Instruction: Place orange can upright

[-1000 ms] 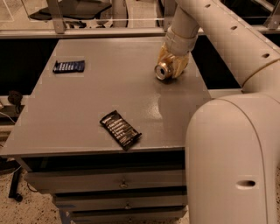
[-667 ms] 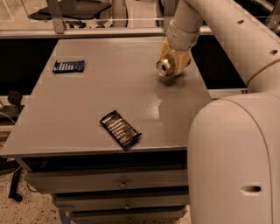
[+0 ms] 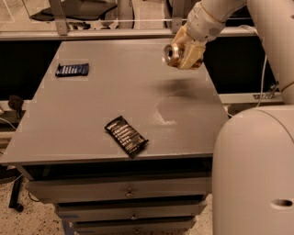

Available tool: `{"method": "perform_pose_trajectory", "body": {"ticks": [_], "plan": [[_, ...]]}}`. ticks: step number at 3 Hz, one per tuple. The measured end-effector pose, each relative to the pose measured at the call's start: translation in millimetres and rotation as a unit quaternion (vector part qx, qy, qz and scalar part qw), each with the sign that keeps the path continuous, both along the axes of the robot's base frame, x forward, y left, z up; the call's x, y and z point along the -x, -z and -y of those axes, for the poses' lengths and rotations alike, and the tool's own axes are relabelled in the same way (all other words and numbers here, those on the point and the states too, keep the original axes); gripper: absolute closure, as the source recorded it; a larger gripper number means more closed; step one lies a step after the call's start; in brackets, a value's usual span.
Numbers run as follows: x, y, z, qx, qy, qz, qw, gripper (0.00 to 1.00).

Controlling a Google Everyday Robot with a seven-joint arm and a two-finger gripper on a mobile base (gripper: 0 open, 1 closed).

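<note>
Two flat packets on the grey worktop (image 3: pixel 92 105), both left of the hand (image 3: pixel 183 54). Far to its left, near the worktop's back left corner: a dark blue packet (image 3: pixel 72 69), lying flat. Nearer, left of the hand and well toward the front edge: a black packet (image 3: pixel 126 136) with pale stripes, lying askew, close to that edge. Under the front edge, below and left of the hand: grey drawers (image 3: pixel 128 193), stacked. Then the hand itself, over the worktop's back right part, pale and closed round the orange can (image 3: pixel 171 53). Grips the can by its body, clear of the surface, with a soft shadow (image 3: pixel 179 86) on the worktop beneath. Carries the can on its side, not upright, silver end turned left and toward the camera. Above and right of the hand: the white arm (image 3: pixel 220 11), reaching in from the top. Below and right of the hand, filling the near right corner: the robot's white body (image 3: pixel 257 174).
</note>
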State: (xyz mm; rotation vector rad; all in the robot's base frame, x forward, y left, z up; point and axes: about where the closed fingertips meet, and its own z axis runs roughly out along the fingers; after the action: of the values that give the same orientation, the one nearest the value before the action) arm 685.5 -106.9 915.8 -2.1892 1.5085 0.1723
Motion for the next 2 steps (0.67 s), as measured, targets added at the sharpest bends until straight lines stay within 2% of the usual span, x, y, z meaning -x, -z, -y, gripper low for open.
{"method": "perform_pose_trajectory", "body": {"ticks": [1, 2], "plan": [[11.6, -28.3, -14.4, -0.114, 0.053, -0.037, 0.9913, 1.0], [20.8, -44.6, -28.1, -0.231, 0.086, -0.092, 0.9648, 1.0]]}}
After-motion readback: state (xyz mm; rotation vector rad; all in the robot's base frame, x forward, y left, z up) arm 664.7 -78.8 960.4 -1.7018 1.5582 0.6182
